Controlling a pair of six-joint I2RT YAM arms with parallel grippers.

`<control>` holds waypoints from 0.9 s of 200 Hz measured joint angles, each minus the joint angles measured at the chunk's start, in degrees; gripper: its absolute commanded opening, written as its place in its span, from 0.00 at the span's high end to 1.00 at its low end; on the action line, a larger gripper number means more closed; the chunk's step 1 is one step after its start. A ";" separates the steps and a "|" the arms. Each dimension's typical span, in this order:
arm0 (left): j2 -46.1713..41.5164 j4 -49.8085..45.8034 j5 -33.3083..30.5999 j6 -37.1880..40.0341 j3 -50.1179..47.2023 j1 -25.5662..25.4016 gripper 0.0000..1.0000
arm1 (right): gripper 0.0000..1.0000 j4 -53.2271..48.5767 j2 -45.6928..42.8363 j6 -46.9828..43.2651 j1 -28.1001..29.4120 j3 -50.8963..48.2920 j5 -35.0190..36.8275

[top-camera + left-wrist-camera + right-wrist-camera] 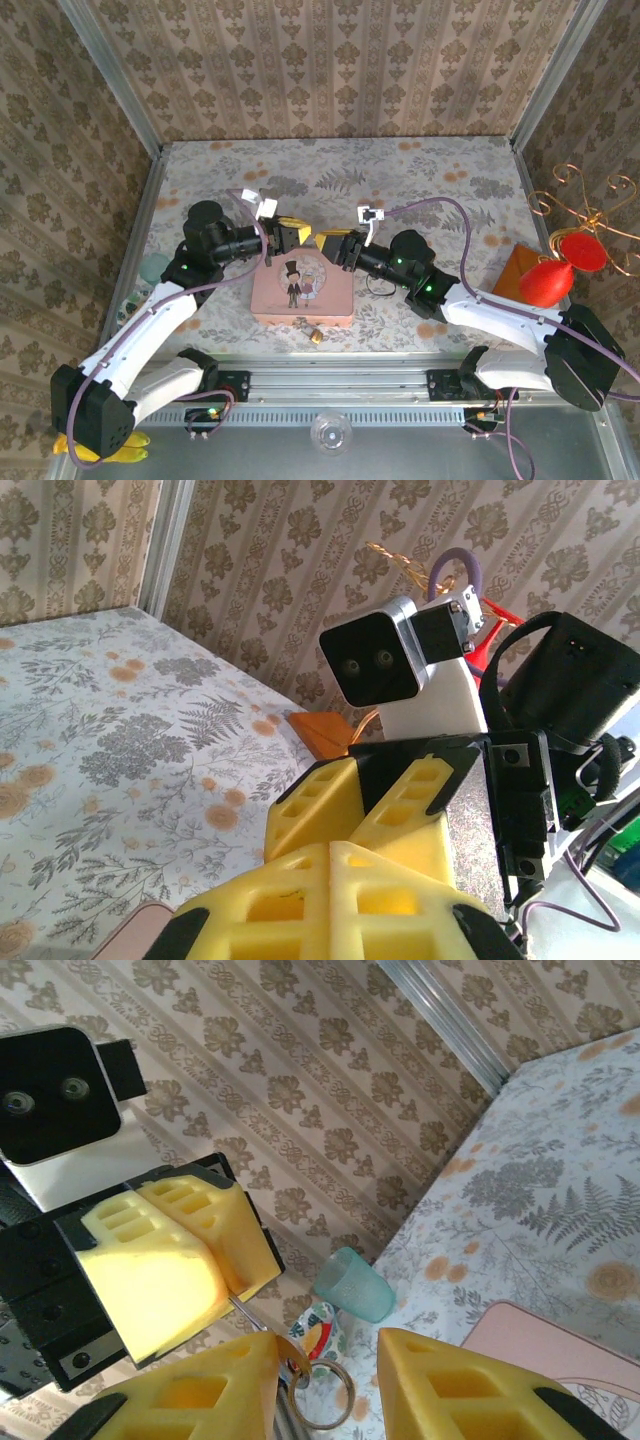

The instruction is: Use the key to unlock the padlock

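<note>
The tiny brass padlock [314, 334] lies on the table at the front edge of the pink picture tin [303, 290], away from both grippers. Above the tin's far edge the two grippers meet tip to tip. My left gripper [296, 236] [335, 852] is shut on the slim silvery key [240, 1308], whose blade sticks out from its yellow fingers [170, 1260]. The key's head and ring [322, 1400] hang between the fingers of my right gripper [323, 243] [330, 1385], which is open. The key is hidden in the left wrist view.
A teal cup [352, 1285] and a patterned mug [327, 1332] stand at the table's left edge. An orange block [520, 272], red ornaments [548, 282] and a copper wire stand [590, 205] crowd the right side. Patterned walls enclose the table.
</note>
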 measured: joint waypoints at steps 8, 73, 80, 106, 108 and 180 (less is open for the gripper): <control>0.00 0.02 0.26 -0.13 0.00 0.00 1.00 | 0.67 0.15 0.00 -0.13 0.00 0.00 -0.31; 0.00 0.66 1.07 -0.90 0.00 0.00 1.00 | 0.76 1.05 -0.37 -1.22 0.00 0.00 -1.88; 0.00 0.76 1.14 -0.92 0.00 0.00 1.00 | 0.77 1.07 -0.37 -1.25 0.00 0.00 -2.14; 0.07 0.94 1.42 -1.33 0.00 0.00 1.00 | 0.78 1.38 -0.37 -1.27 0.00 0.00 -2.91; 0.09 0.98 1.46 -1.38 0.00 0.00 1.00 | 0.78 1.40 -0.37 -1.27 0.00 0.00 -3.04; 0.74 2.43 1.42 -2.25 0.00 0.00 1.00 | 0.97 1.33 -1.01 -1.68 0.00 0.00 -4.04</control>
